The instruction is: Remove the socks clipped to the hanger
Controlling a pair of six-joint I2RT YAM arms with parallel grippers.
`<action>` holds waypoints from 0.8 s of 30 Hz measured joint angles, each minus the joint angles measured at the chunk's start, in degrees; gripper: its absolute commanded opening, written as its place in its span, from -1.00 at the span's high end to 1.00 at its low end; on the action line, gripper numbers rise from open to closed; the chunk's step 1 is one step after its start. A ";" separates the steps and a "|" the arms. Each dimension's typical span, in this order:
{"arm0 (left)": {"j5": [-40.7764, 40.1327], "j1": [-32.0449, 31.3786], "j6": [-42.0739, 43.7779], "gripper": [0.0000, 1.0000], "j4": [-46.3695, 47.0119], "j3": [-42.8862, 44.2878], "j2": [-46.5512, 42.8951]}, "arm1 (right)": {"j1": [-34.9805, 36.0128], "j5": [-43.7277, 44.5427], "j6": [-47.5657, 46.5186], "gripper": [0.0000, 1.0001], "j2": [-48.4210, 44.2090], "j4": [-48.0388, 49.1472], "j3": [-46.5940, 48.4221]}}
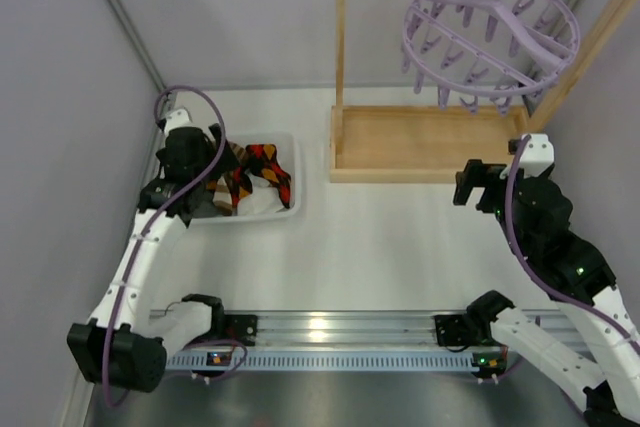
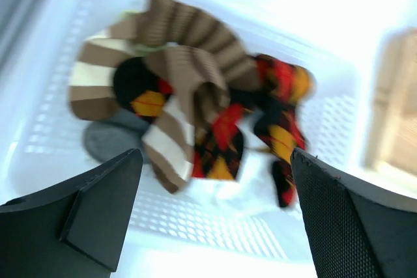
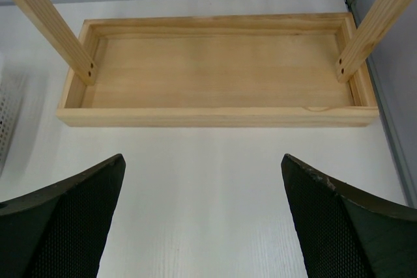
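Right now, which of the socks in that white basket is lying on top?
The brown-and-tan striped sock; it drapes over the diamond-patterned socks, with the grey sock lowest.
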 measured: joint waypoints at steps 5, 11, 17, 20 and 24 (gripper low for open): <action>11.87 -0.04 2.89 -0.98 -2.01 0.31 -8.33 | 0.00 0.02 1.36 -0.99 -3.76 0.28 -4.02; 15.89 -0.04 8.74 -0.98 -9.16 2.38 -17.07 | 0.00 0.09 1.75 -0.99 -7.78 -0.22 -5.33; 18.16 -0.04 12.22 -0.98 -12.81 2.64 -28.06 | 0.00 -0.11 1.64 -0.99 -11.50 -2.19 -5.31; 19.91 -0.04 13.18 -0.98 -13.46 2.64 -32.59 | 0.00 0.07 1.07 -0.99 -12.00 -4.57 -5.07; 21.09 -0.26 14.56 -0.98 -14.58 2.64 -35.89 | -0.02 0.63 0.17 -0.99 -12.00 -8.74 -3.98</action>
